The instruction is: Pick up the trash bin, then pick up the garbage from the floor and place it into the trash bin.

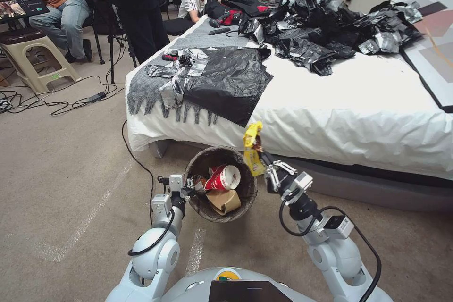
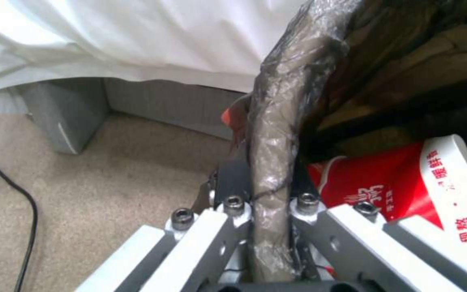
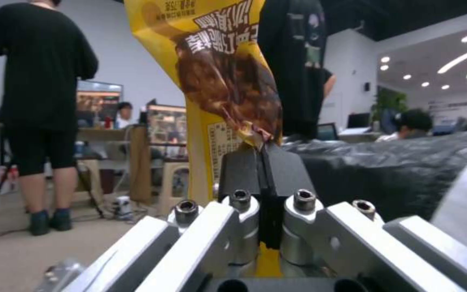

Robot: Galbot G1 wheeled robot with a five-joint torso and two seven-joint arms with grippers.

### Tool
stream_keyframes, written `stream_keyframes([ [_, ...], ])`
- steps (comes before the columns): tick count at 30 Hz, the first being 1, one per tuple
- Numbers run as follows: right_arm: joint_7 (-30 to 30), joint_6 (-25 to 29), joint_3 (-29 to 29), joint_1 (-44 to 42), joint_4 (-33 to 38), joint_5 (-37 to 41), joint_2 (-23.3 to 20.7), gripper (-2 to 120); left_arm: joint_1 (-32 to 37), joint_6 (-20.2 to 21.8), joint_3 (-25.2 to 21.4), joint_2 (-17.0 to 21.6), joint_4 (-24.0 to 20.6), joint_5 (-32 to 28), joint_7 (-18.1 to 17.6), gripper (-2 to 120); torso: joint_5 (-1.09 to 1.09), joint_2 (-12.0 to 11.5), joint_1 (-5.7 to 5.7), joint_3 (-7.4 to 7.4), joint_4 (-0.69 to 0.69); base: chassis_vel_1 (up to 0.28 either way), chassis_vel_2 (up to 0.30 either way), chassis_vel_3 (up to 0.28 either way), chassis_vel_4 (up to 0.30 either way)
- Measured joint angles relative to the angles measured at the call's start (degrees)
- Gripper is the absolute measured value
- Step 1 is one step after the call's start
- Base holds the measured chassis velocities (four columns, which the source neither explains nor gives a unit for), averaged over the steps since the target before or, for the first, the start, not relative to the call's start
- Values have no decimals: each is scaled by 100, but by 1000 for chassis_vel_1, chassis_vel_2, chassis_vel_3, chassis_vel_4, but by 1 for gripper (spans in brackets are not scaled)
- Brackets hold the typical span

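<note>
Two grippers share the job beside the bed [image 1: 368, 118]: the left gripper [image 1: 188, 192] pinches the trash bin [image 1: 220, 184] by its lined rim, holding it up, while the right gripper [image 1: 264, 156], fingers pressed on a yellow wrapper [image 1: 252, 144], poises it at the bin's edge

We count one trash bin [image 1: 245, 189], one red-and-white cup [image 1: 223, 178] and one brown cardboard piece [image 1: 224, 201] inside it, one yellow wrapper [image 1: 252, 135], and perhaps more litter underneath.
</note>
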Motion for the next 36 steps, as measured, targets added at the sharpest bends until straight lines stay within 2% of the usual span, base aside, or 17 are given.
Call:
stream_keyframes([
  [8, 18, -85, -439, 95, -285, -243, -48, 0, 15, 17, 33, -3, -5, -23, -3, 0, 1, 0, 0, 0, 0, 0, 0, 0, 0],
  [19, 296, -173, -938, 368, -1163, -211, 118, 0, 31, 57, 33, -35, -75, -77, -18, 0, 1, 0, 0, 0, 0, 0, 0, 0, 0],
  [36, 466, -229, -1141, 587, -1719, -289, 224, 0, 24, 155, 86, -78, -108, -225, -63, 0, 0, 0, 0, 0, 0, 0, 0, 0, 0],
])
